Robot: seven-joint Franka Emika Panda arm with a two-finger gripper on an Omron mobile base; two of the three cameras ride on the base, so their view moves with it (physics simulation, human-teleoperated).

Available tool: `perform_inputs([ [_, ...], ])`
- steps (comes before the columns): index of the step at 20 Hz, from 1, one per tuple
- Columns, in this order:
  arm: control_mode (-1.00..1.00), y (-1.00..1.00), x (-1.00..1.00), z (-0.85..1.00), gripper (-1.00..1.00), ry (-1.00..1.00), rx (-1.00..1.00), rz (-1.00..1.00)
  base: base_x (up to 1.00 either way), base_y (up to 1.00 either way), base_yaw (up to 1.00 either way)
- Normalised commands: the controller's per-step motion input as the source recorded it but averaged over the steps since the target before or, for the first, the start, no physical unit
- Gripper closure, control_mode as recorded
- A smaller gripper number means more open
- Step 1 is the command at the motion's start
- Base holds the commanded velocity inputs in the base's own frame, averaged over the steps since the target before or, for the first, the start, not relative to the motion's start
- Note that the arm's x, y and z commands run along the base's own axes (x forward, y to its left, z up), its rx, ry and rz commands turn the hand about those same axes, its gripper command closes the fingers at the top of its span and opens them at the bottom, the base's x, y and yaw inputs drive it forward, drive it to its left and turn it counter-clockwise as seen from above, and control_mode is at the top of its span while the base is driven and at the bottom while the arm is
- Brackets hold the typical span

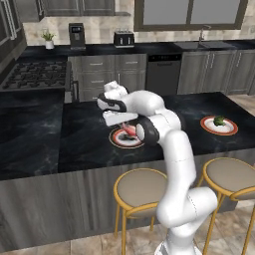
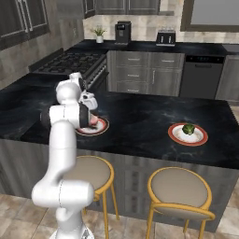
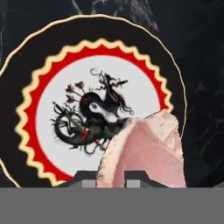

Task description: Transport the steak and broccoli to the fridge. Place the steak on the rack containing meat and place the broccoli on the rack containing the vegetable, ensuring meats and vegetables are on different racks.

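The gripper [image 3: 112,175] is closed on the steak [image 3: 146,151]. In the hand view its 2 dark finger tips rise at the bottom edge with the pale pink slab standing between them; the lower part of the slab is cut off by the frame, so the exact contact line on the meat cannot be made out.

Directly beyond the finger tips lies a round plate [image 3: 26,109] with a black rim, a red scalloped ring and a white centre bearing a dark dragon-like figure. Whether the steak touches the plate or is clear of it cannot be told from this view.

In the left base view the gripper [image 1: 121,121] sits low over the same plate [image 1: 118,140] on the black island counter [image 1: 84,139]; the arm's elbow covers the plate's right side, and a sliver of pink steak [image 1: 128,129] shows just under the hand.

In the right base view the arm's own links hide most of the hand (the plate [image 2: 101,126] is partly visible beside them).

The broccoli [image 2: 188,129] rests on a 2nd red-rimmed plate [image 2: 198,139], well apart from the gripper along the counter. It is small and its detail is blurred.
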Motion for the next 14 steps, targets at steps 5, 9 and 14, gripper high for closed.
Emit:
perform_inputs([
  [5,-1.00,0.00,-0.67,0.67,1.00,-0.09,0.00,0.26,0.00,0.00,0.00],
  [9,-1.00,-0.12,-0.94,0.76,1.00,-0.36,-0.09,0.34,0.00,0.00,0.00],
  [14,-1.00,-0.30,-0.96,0.77,1.00,-0.30,-0.11,0.36,0.00,0.00,0.00],
])
